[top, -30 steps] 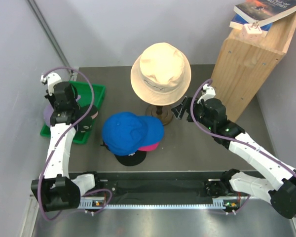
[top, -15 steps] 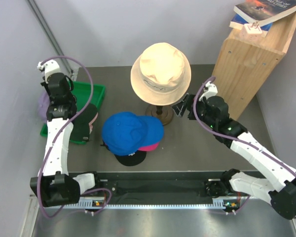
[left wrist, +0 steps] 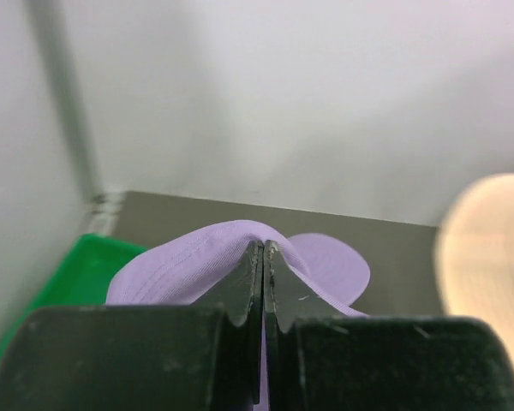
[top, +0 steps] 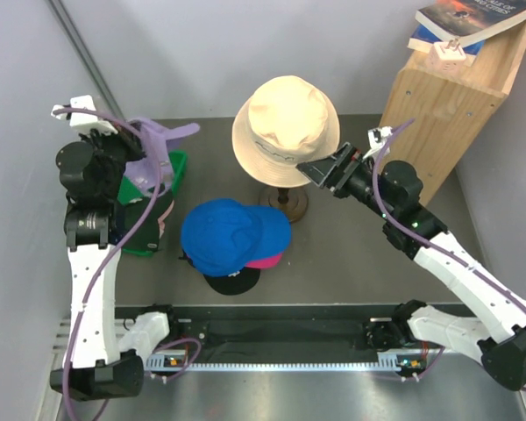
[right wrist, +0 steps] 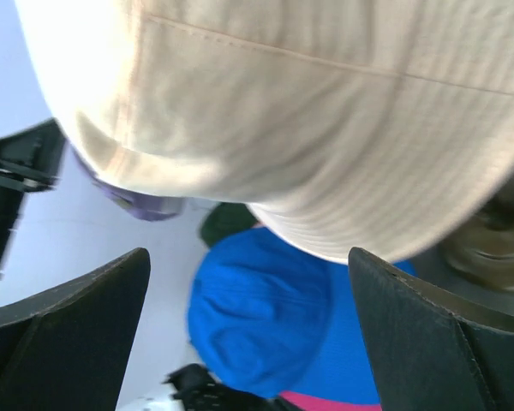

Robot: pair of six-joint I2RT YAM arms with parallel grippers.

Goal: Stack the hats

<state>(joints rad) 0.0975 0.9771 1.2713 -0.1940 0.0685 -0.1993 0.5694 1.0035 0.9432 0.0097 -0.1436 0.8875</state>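
My left gripper is shut on the crown of the lavender cap and holds it in the air above the green tray. In the left wrist view the cloth is pinched between the closed fingertips. The blue cap lies on the magenta cap and a black cap at the table's middle. Another black cap with a light pink one sits in the tray. My right gripper is open and empty beside the cream hat's brim; its wrist view shows the blue cap below.
A cream bucket hat sits on a wooden head form with a round base behind the stack; it fills the top of the right wrist view. A tall wooden box with books stands at the back right.
My left arm has lifted the lavender cap up out of the tray and swung it rightward. My right gripper has risen and moved left to the cream hat's brim.
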